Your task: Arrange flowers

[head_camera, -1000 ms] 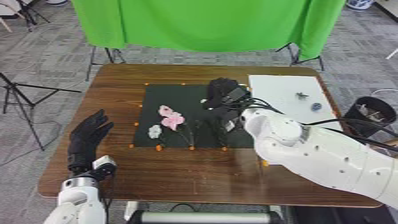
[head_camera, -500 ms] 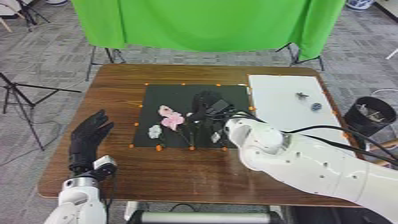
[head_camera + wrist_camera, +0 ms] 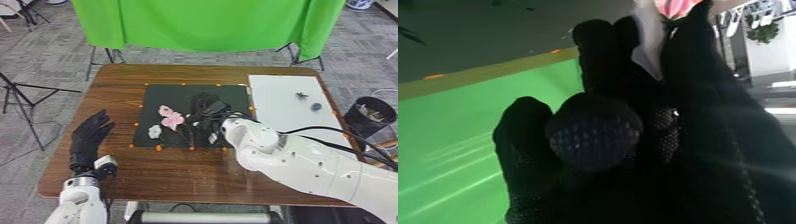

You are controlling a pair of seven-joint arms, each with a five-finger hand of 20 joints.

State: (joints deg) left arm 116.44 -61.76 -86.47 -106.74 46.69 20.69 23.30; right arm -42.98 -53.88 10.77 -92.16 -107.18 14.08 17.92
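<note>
Right hand [image 3: 209, 106] over dark mat [image 3: 163, 95], pink flowers [image 3: 172, 120] alongside, left hand [image 3: 86, 137] apart

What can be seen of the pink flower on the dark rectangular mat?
The pink flower has a larger bloom and a smaller one beyond it, perhaps fabric. It lies on the mat, its thin stem running toward the near edge. A white flower lies to its left; the black-gloved right hand is just to its right, contact unclear.
</note>
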